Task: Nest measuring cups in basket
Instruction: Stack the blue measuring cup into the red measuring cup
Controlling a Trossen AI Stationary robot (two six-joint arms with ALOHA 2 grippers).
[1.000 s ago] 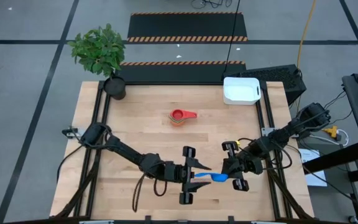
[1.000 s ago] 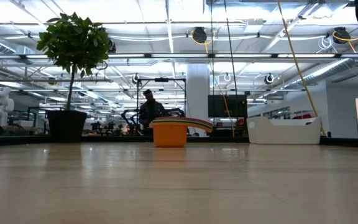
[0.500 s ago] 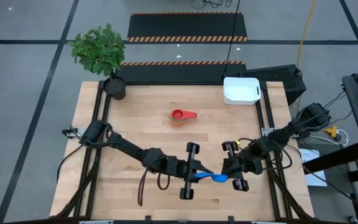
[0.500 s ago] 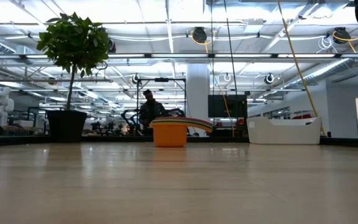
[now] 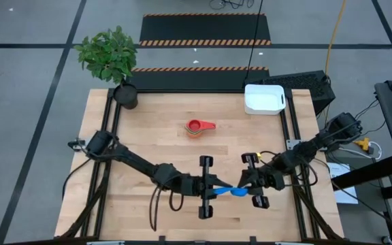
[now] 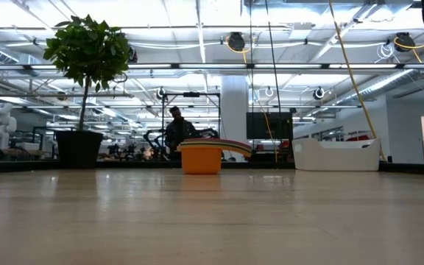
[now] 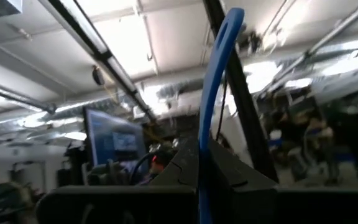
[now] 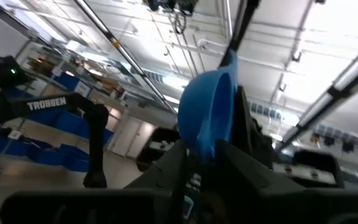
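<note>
A blue measuring cup (image 5: 231,192) hangs above the table's near middle, between my two grippers. My left gripper (image 5: 218,188) is shut on its handle. My right gripper (image 5: 246,187) has the bowl (image 8: 205,118) between its fingers. Both grippers slant upward and face each other. A red cup sits nested in an orange and a yellow one (image 5: 197,127) on the table's middle, with the red handle pointing right. The white basket (image 5: 264,99) stands at the far right corner. My left gripper pinches the cup's blue handle (image 7: 202,155) between its two shut fingers, coming from the table's left and slanting up. The handle runs on past the fingertips toward the other gripper. The cup is clear of the table. My right gripper has the lower part of the blue bowl (image 8: 202,146) between its two fingers, coming from the table's right and slanting up. The bowl stands above the fingertips, and its handle (image 8: 229,59) points away toward the left gripper. Whether both fingers press on it does not show.
A potted plant (image 5: 126,94) stands at the far left corner. Dark rails run along the table's left and right sides. In the low view the cup stack (image 6: 201,156), the basket (image 6: 337,154) and the pot (image 6: 79,147) line the far edge, with a person (image 6: 175,129) in the room behind.
My left gripper has shut on the blue cup's handle and rolled a little. The cup stays lifted between the two grippers in the same place.
</note>
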